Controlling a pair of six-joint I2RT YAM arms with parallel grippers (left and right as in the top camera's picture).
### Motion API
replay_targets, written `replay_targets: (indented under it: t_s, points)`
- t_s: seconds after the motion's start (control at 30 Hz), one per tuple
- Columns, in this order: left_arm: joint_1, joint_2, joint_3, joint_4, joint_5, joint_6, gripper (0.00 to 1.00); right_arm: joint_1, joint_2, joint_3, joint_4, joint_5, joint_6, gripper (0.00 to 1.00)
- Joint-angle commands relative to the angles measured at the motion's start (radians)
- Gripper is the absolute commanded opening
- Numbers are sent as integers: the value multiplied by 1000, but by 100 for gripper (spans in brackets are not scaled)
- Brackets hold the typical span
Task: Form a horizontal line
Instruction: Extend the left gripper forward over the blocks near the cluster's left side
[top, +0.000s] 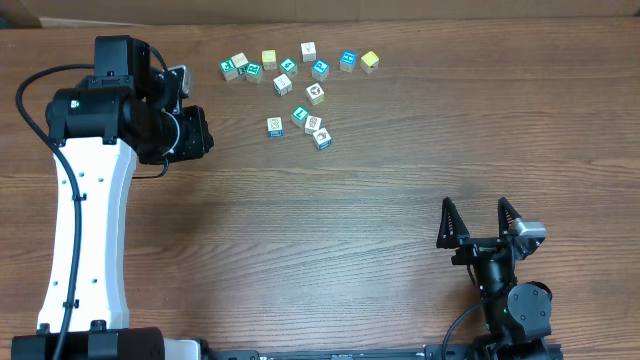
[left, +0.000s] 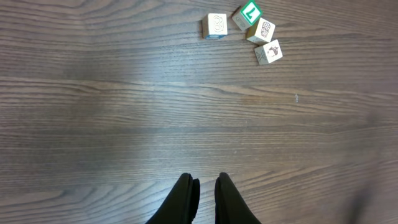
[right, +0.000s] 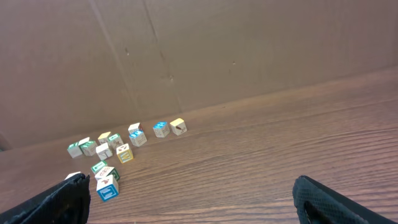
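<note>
The group of four tiny cubes (left: 260, 31), three white-faced with small pictures and teal sides and one teal-green cube with a white L (left: 249, 13), is found on the brown wood-grain worktop (left: 124, 124), just below a looser scatter of similar cubes (top: 320, 69) near the far edge. The four are not yet lined up: three are bunched almost touching and one white-faced cube (left: 216, 26) is set a little apart. They are judged to be light, rigid and smooth-sided, easily nudged or spun out of place, so each is best taken squarely from above, across two opposite flat faces, where a neighbour does not crowd the fingers. The left end effector (left: 205, 186) is clenched on nothing, its black fingers pressed nearly together above bare wood, near the group but short of it, and the white arm (top: 85, 220) is extended from the left side. The right end effector (top: 480, 215) is fully released and empty, held low at the near right, well apart from every cube.
</note>
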Motion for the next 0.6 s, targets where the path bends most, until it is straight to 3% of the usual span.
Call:
replay_targets:
  t_s: [0.0,0.57]
  points:
    - [-9,7,19,6,-1,-40,9,-6,-10,-11,4,-3,0,100]
    - [-120,8,19,14,-214,-176,8,-6,-10,-11,4,-3,0,100]
